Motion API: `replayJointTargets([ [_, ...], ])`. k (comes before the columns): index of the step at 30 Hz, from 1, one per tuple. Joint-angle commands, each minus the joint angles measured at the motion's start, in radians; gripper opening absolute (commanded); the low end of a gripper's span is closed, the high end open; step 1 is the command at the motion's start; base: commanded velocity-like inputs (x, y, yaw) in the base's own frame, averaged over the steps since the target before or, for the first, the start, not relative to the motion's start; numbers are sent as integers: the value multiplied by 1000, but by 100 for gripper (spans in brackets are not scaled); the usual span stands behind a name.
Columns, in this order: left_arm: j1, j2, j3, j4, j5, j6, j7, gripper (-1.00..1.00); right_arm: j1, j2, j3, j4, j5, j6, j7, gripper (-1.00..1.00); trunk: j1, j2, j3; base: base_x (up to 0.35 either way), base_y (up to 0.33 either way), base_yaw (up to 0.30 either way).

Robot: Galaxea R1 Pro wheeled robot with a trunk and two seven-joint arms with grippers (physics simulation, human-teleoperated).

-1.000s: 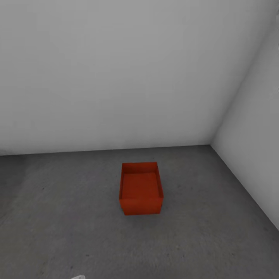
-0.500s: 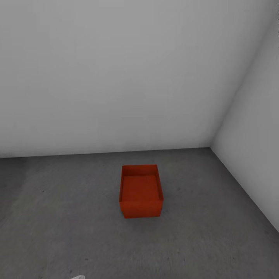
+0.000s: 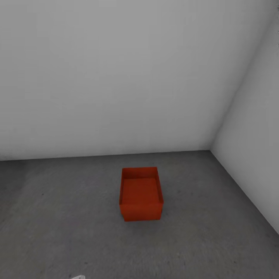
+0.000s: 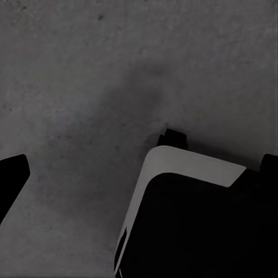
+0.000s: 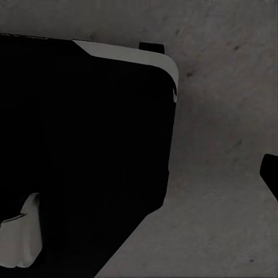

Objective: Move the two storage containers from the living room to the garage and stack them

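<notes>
One orange-red storage container (image 3: 140, 193) stands lidless and upright on the dark grey concrete floor (image 3: 58, 217) of the garage, near the corner of two plain grey walls. Whether a second container sits nested in it I cannot tell. In the left wrist view my left gripper (image 4: 139, 174) hangs over the floor, its dark fingertips (image 4: 11, 179) far apart with nothing between them. A dark fingertip (image 5: 270, 174) of my right gripper (image 5: 139, 179) shows at the edge of the right wrist view, also spread wide and empty.
The back wall (image 3: 116, 77) and the right wall (image 3: 255, 147) meet at a corner just behind and right of the container. Both wrist views look down on my black, white-trimmed base (image 4: 197, 226) and on bare concrete (image 5: 231, 116).
The whole head picture has slid slightly downward, so the camera has moved. The container keeps its place on the floor.
</notes>
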State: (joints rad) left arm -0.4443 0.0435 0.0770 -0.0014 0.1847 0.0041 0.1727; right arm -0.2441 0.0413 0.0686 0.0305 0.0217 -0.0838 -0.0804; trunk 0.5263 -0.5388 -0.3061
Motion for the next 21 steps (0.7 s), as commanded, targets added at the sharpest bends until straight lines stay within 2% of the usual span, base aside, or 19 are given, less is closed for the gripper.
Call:
replayJointTargets([
  [1, -1, 0, 7, 0, 1, 0, 1, 100, -1, 1, 7, 3, 2, -5, -5, 100, 0, -1, 0, 0, 0, 0],
  [21, -1, 0, 7, 0, 1, 0, 2, 100, -1, 2, 7, 3, 2, 1, -6, 100, 0, -1, 33, 0, 0, 0],
])
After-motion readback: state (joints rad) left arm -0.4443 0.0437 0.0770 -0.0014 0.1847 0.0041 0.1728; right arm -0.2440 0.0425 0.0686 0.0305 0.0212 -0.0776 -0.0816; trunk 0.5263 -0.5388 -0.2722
